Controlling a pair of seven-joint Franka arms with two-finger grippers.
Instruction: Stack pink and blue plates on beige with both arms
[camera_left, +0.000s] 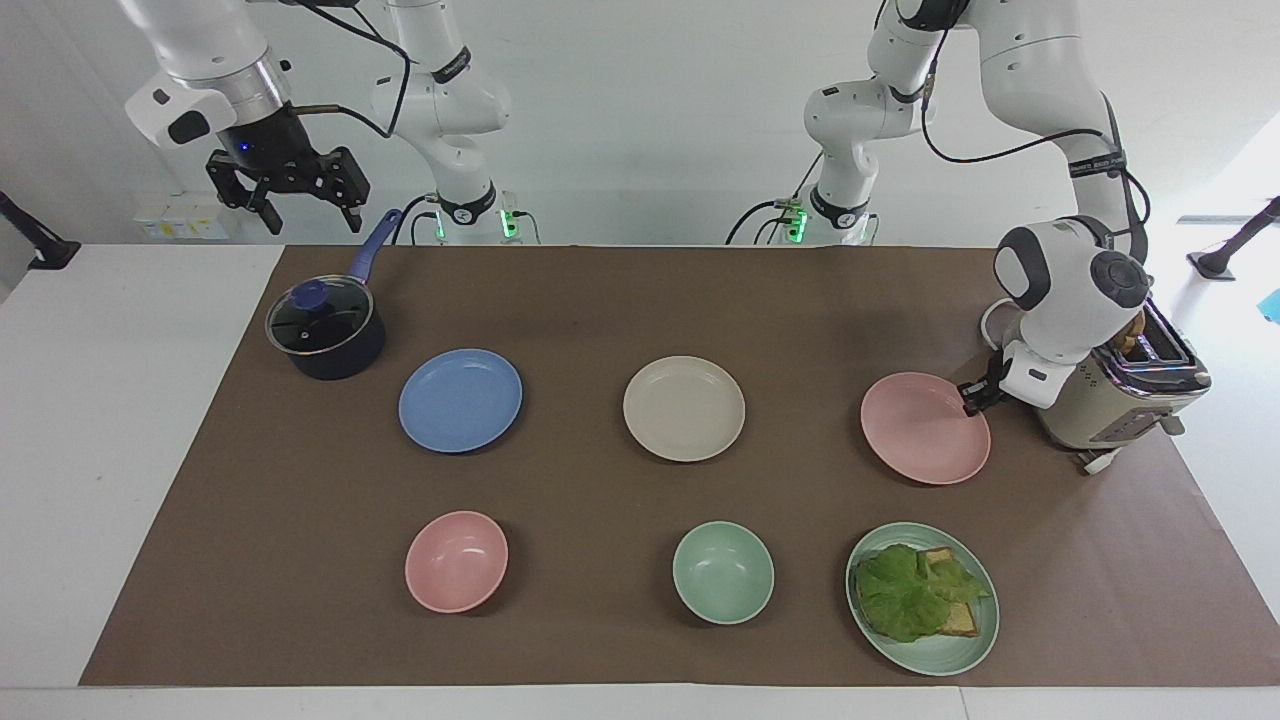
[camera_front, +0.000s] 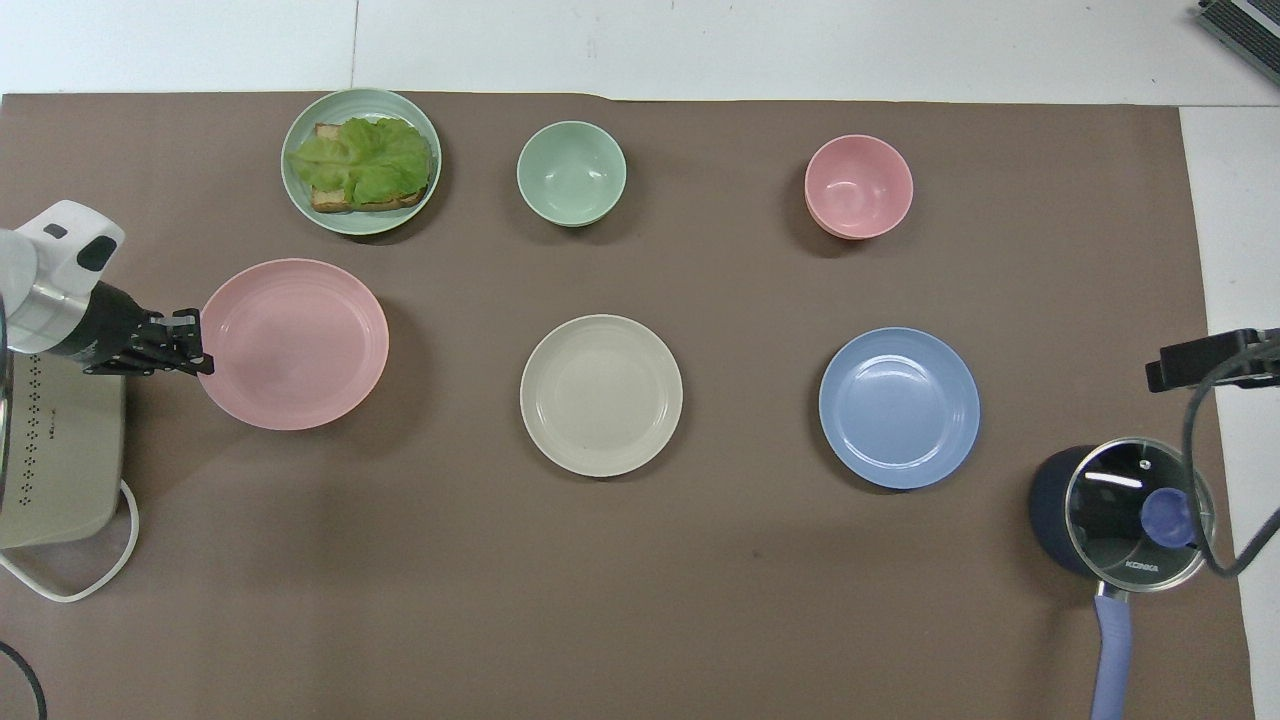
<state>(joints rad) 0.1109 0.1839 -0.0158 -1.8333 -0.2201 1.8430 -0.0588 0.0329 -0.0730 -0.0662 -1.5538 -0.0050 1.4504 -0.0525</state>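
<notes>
Pale pink plate (camera_left: 925, 428) raised off the brown mat (camera_left: 620, 300) at the left arm's end of the counter, pinched at the rim by the left tool (camera_left: 972, 398), fingers clamped tight on the edge nearest the beige toaster (camera_left: 1120, 395). Plate held nearly level, hanging out from a single edge grip. Likely light, stiff and glossy, so perhaps slippery, and prone to droop or swing about the pinch point; best carried slowly and kept flat. Cream-beige plate (camera_left: 684, 408) lying flat at the middle of the mat, bare, well apart from its neighbours. Periwinkle blue plate (camera_left: 460, 400) flat toward the right arm's end, beside a dark lidded saucepan (camera_left: 325, 333) with a blue handle; thin rim the only place to take hold, preferably the edge nearer the right arm's end, away from the beige plate. Right tool (camera_left: 290, 185) hanging high over the counter edge by the saucepan, fingers spread wide, holding nothing, waiting. Open mat between pink and beige plates, nothing tall in the way. Farther from the robots, a row of a pink bowl (camera_left: 456, 561), a green bowl (camera_left: 723, 572) and a green plate with toast and lettuce (camera_left: 922, 598), the last lying just beside the lifted plate's path start; worth keeping clear of. Toaster and its white cord (camera_front: 80, 570) close beside the left wrist, little room there; ample room toward the centre.
</notes>
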